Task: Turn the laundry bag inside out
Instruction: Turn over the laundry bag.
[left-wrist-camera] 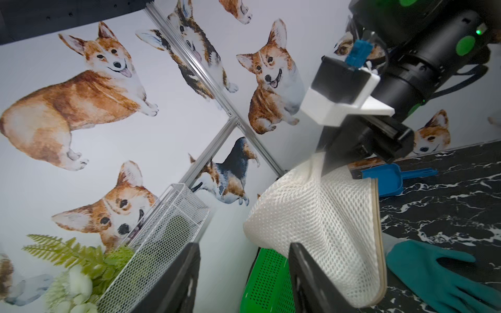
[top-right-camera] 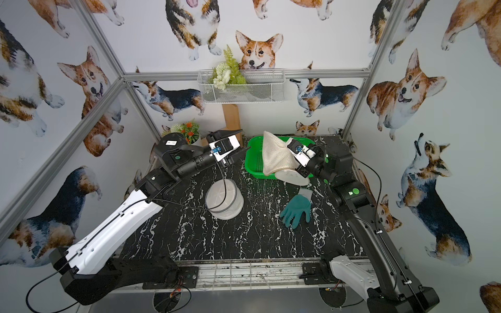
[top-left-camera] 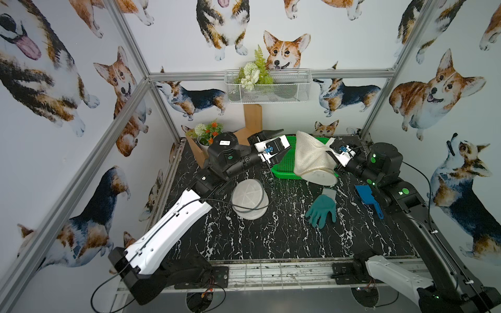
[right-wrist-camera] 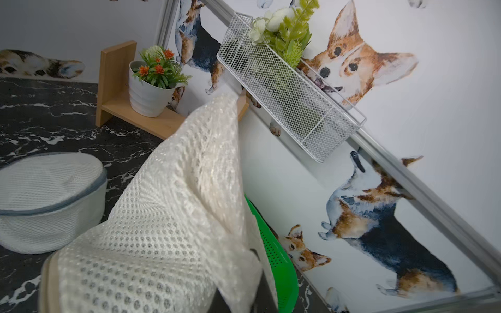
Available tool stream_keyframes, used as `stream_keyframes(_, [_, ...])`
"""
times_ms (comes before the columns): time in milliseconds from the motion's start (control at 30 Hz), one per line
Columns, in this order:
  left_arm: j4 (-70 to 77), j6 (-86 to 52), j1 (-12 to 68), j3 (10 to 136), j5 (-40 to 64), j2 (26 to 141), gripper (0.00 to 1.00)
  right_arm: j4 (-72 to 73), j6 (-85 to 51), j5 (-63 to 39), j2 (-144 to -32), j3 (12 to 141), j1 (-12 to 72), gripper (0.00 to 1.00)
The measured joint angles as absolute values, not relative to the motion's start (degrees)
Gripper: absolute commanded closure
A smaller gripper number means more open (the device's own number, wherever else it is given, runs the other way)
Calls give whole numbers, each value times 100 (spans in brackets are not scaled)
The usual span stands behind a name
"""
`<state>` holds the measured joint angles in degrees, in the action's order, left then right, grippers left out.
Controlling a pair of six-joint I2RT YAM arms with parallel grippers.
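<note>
**Bag held up over the basket, one arm free**

Nearest us on the marble table (top-left-camera: pixel 271 238) lay a round zipped mesh pouch (top-left-camera: pixel 249 197), a green glove (top-left-camera: pixel 322 208) and a blue scoop (top-left-camera: pixel 366 195), all apart from the work.

Behind them, the laundry bag (top-left-camera: pixel 309 157) hung in the air above the green basket (top-left-camera: pixel 279 172), its tan rim turned down toward the table. The right gripper (left-wrist-camera: pixel 325 160) was clamped on a fold of the mesh and carried the whole bag. The left gripper (left-wrist-camera: pixel 244 252) stood beside the bag with its jaws apart, holding nothing.

We judged this to be mid-task, at a change of hold: one arm bore the bag while the other was free for a new grip. We could not tell which face of the mesh was outward. The next move seemed to call for the free jaws to catch the rim or reach into the mouth, with the clamped arm keeping the cloth taut. Soft mesh could slip or bunch.

As for writing, a small white sticker (top-left-camera: pixel 224 142) sat on the left arm, too small for us to read. We saw no brand on the bag or on the wire basket (top-left-camera: pixel 268 89) on the far wall.
</note>
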<state>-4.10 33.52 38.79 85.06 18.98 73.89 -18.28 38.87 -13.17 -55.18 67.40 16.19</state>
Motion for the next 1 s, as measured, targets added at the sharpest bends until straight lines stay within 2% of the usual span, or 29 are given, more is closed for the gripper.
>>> stream_keyframes(100, [-410,2265,3868,8844,1778,7695,29,-1555,4517,-679,-5358,6462,1898,100])
stream_keyframes(200, [-239,622,3868,8978,1396,7839,29,-1212,5006,-38,-5369,6267,2150,100])
stream_keyframes(367, [-451,-2215,3682,9070,849,7935,35,-504,5518,746,-5439,5942,2596,100])
stream_keyframes(533, [-952,-4637,3529,9343,1028,8274,31,-12,5780,1133,-5470,5725,2919,100])
stream_keyframes(767, [-1549,-6016,3326,10145,1734,8888,34,375,5951,1358,-5555,5605,3146,100])
stream_keyframes(1000, [-2292,-6510,3330,10530,2381,9428,40,484,6193,1372,-5712,5669,3465,100])
